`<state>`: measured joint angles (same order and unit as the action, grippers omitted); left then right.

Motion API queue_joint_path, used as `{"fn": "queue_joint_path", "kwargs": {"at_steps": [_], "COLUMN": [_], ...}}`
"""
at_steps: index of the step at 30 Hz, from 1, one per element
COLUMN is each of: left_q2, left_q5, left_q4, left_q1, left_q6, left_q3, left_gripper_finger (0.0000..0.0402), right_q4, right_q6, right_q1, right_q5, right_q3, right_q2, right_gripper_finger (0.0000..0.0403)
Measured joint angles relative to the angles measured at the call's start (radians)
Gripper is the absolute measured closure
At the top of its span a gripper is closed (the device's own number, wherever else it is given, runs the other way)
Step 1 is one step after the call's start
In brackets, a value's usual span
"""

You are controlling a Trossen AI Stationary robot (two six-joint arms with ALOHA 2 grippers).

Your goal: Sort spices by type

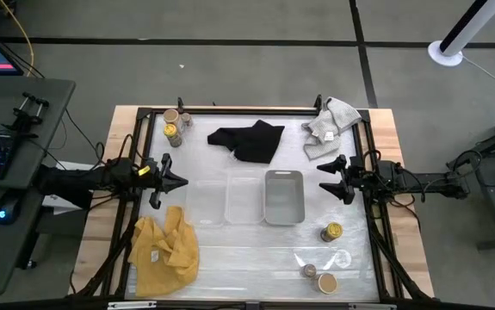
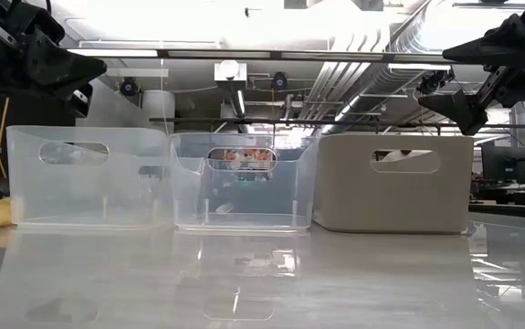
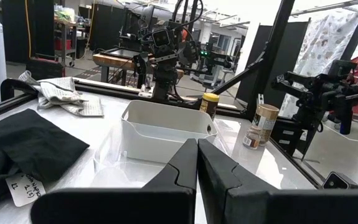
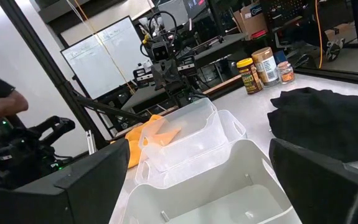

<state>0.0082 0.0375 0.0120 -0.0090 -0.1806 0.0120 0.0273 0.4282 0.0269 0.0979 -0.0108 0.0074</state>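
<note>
1. The left gripper (image 1: pixel 178 182) is held closed and empty, left of the clear trays (image 1: pixel 225 200).
2. The right gripper (image 1: pixel 324 178) is held open and empty, right of the grey tray (image 1: pixel 283 197).
3. Three jars (image 1: pixel 173 126) are seen at the far left corner.
4. Three more jars (image 1: pixel 331 232) are seen near the front right.

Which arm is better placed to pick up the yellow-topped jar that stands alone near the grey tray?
The right arm, probably. Its claw hangs open just beside the grey tray, with the yellow-topped jar on its own side. The left claw, shut, is across the trays.
</note>
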Motion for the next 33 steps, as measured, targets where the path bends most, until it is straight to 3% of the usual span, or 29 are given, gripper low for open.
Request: {"fn": "queue_joint_path", "kwargs": {"at_steps": [25, 28, 33], "left_q2": [0.0, 0.0, 0.0], "left_q5": [0.0, 0.0, 0.0], "left_q4": [0.0, 0.0, 0.0], "left_q1": [0.0, 0.0, 0.0], "left_q6": [0.0, 0.0, 0.0], "left_q3": [0.0, 0.0, 0.0], "left_gripper_finger": [0.0401, 0.0401, 0.0401], "right_q4": [0.0, 0.036, 0.291], "right_q6": [-0.001, 0.005, 0.313], "right_q1": [0.0, 0.0, 0.0], "right_q5": [0.0, 0.038, 0.194], "right_q3": [0.0, 0.0, 0.0], "right_q2": [0.0, 0.0, -0.001], "right_gripper_finger": [0.002, 0.002, 0.002]}}
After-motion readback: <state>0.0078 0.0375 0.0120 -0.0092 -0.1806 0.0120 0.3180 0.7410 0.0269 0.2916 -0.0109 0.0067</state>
